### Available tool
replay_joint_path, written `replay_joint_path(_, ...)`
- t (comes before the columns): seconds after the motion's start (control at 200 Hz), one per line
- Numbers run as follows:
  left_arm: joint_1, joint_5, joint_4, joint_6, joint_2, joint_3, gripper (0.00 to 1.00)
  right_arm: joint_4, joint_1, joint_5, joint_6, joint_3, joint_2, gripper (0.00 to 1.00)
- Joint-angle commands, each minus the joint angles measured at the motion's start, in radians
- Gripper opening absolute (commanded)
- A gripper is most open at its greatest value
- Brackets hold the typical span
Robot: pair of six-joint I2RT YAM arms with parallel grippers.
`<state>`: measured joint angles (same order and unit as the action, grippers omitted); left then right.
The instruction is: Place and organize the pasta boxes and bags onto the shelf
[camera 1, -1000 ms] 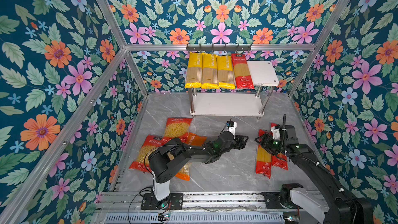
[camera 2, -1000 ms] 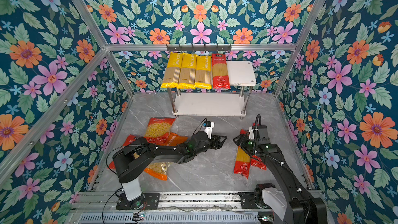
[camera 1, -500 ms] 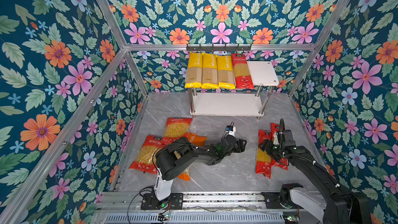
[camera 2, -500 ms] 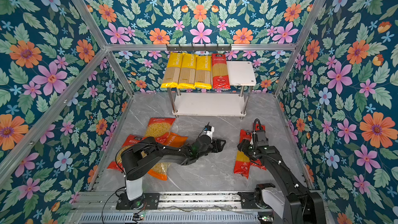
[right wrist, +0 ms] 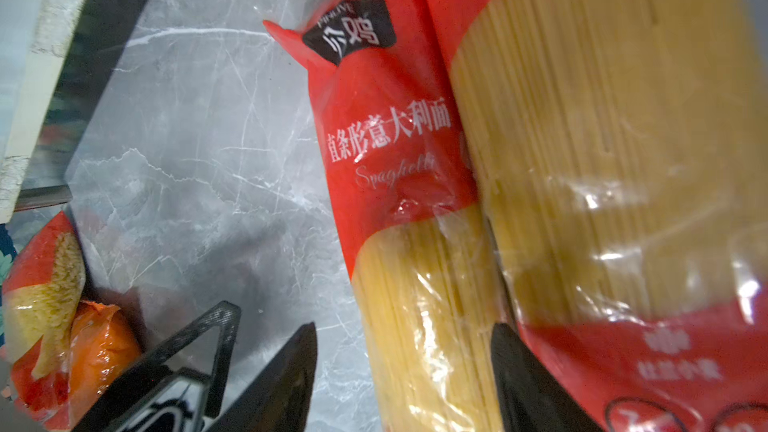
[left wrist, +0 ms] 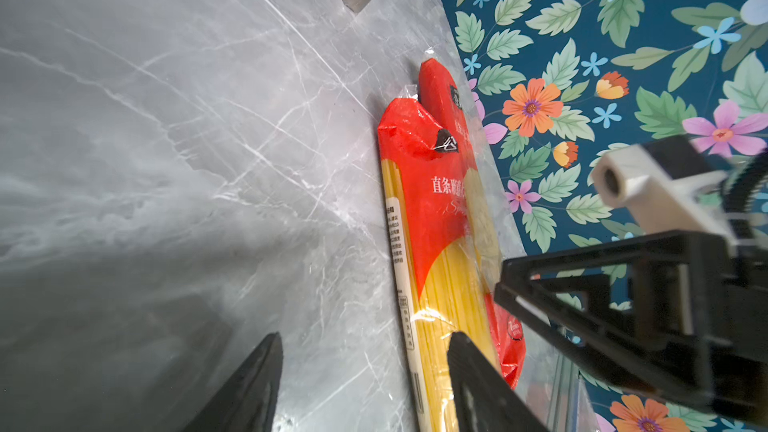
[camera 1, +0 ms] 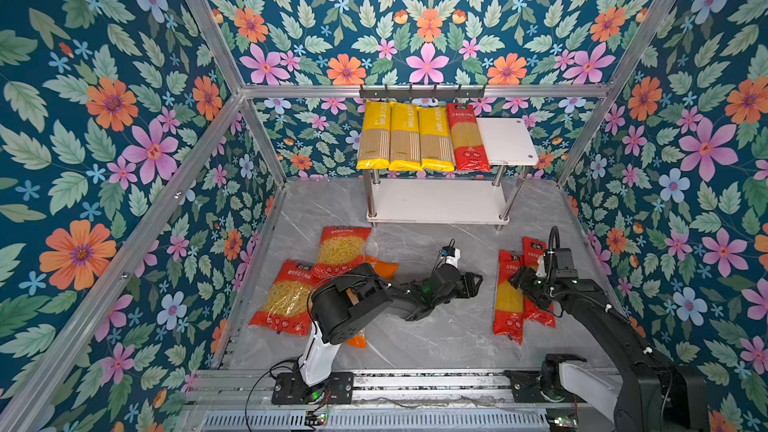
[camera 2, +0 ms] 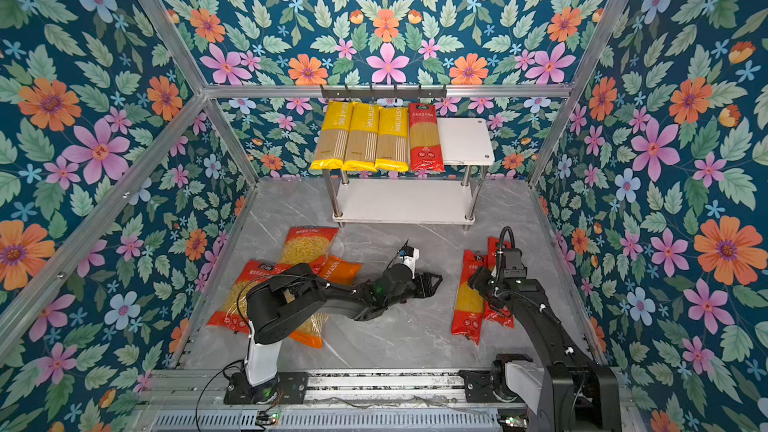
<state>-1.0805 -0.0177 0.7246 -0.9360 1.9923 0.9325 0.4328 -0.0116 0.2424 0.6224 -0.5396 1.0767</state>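
Right hand (right wrist: pixel 403 326) spread astride a red spaghetti pack (right wrist: pixel 415 160)
Left hand (left wrist: pixel 365 334) spread, empty, short of it; second red pack (right wrist: pixel 623 118) just beyond, on bench (right wrist: pixel 187 160).

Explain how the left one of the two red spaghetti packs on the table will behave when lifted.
The red spaghetti pack likely stays stiff lengthwise, being filled with straight strands. Its glossy film shows glare, so it may slip. Gripped hard, the thin strands could snap.

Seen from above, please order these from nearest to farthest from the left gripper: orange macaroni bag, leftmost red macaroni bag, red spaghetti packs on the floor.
From the left gripper:
1. Red spaghetti packs, on the floor just to its right.
2. Orange macaroni bag, to its left.
3. Leftmost red macaroni bag, by the left wall.
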Motion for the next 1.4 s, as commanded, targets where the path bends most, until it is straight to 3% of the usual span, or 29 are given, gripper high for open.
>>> replay_joint_path(0.0, -0.001, 0.016, 0.024, 0.008, -0.021, -0.014, 0.66, -0.038, 0.009, 0.029, 0.004, 0.022, 0.013, 0.66)
replay_joint_path(0.37, 0.001, 0.038, 0.021, 0.015, -0.033, -0.042, 0.66, -0.114, 0.251, -0.037, 0.077, -0.036, 0.154, 0.65)
replay_joint_path(0.5, 0.001, 0.042, 0.019, 0.024, -0.024, -0.033, 0.66, -0.140, 0.293, 0.009, 0.087, -0.069, 0.215, 0.65)
replay_joint_path(0.675, 0.008, 0.040, -0.042, 0.070, -0.014, 0.012, 0.66, -0.100, 0.268, 0.048, 0.068, -0.073, 0.163, 0.66)
replay_joint_path(0.955, 0.029, 0.028, -0.129, 0.135, -0.001, 0.070, 0.66, -0.037, 0.058, 0.105, 0.024, 0.045, -0.011, 0.68)
replay_joint_path(1.205, 0.019, -0.030, -0.030, 0.043, 0.095, 0.090, 0.65, -0.178, 0.055, 0.158, 0.070, 0.114, 0.057, 0.70)
replay_joint_path(1.395, -0.015, -0.046, -0.029, 0.043, 0.110, 0.093, 0.65, -0.327, 0.056, 0.247, 0.122, 0.099, 0.182, 0.68)
